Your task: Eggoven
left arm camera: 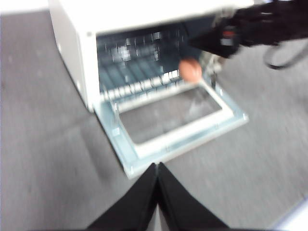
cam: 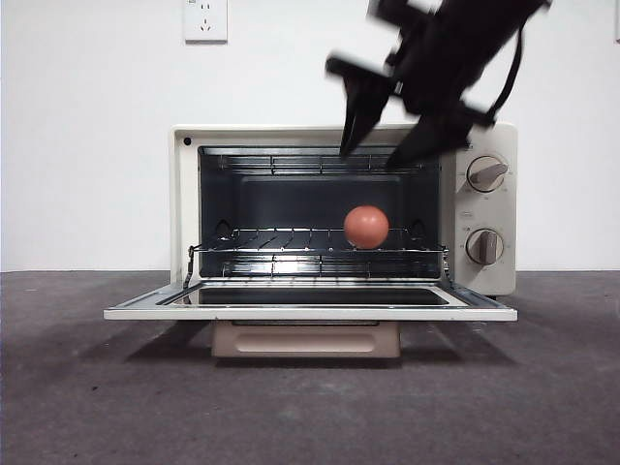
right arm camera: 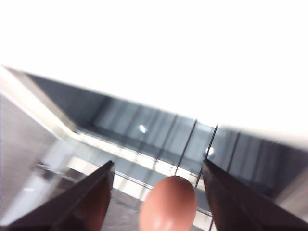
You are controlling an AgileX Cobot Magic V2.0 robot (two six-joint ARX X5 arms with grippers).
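The reddish-brown egg (cam: 366,226) rests on the wire rack inside the cream toaster oven (cam: 482,208), toward its right side. The oven door (cam: 310,311) lies open flat. My right gripper (cam: 373,153) is open and hangs above the egg at the top edge of the oven mouth, not touching it. In the right wrist view the egg (right arm camera: 168,204) shows between and below the spread jaws of that gripper (right arm camera: 158,169). My left gripper (left arm camera: 157,167) is shut and empty, held back in front of the oven (left arm camera: 77,62); its view shows the egg (left arm camera: 190,70) and the right arm (left arm camera: 255,26).
The oven stands on a dark grey table (cam: 97,387) against a white wall with a socket (cam: 205,19). Two knobs (cam: 484,174) sit on the oven's right panel. The open door juts out toward the table's front.
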